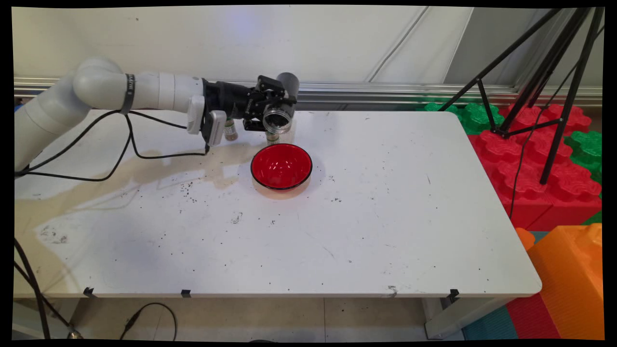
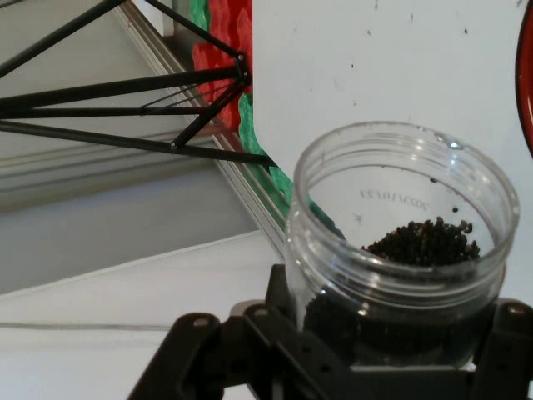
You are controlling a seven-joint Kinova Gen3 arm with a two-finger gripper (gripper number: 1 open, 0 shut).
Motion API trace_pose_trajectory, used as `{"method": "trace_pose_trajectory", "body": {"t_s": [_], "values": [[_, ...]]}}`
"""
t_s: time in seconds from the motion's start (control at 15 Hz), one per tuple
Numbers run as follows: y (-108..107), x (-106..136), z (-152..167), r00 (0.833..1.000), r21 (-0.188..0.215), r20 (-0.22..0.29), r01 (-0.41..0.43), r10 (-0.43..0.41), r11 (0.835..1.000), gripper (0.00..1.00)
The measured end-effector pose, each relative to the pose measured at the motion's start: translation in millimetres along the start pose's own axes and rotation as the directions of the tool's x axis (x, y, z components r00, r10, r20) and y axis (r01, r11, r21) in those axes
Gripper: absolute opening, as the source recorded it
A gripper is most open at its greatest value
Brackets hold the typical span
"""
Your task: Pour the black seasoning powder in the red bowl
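Observation:
My gripper (image 1: 277,113) is shut on a clear plastic jar (image 1: 278,119), held tilted on its side above the table, its open mouth facing the near side. In the hand view the jar (image 2: 400,250) holds a small heap of dark granules (image 2: 425,242) against its lower wall. A red bowl (image 1: 281,166) with a black rim stands on the table just below and in front of the jar; it looks empty. Only its rim (image 2: 525,83) shows at the hand view's right edge. Two small bottles (image 1: 230,130) stand behind the hand, partly hidden.
Dark granules (image 1: 185,189) are scattered over the white table (image 1: 385,217), with a brownish stain (image 1: 144,168) at its left. A black tripod (image 1: 540,96) stands on red and green foam blocks (image 1: 530,178) to the right. An orange block (image 1: 569,274) is at the lower right.

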Motion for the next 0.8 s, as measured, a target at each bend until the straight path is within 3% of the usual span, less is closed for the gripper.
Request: {"method": "trace_pose_trajectory", "body": {"t_s": [0.8], "values": [[1.8,5.6,11.7,0.993,0.004,0.001,-0.117,0.117,0.993,0.00]]}}
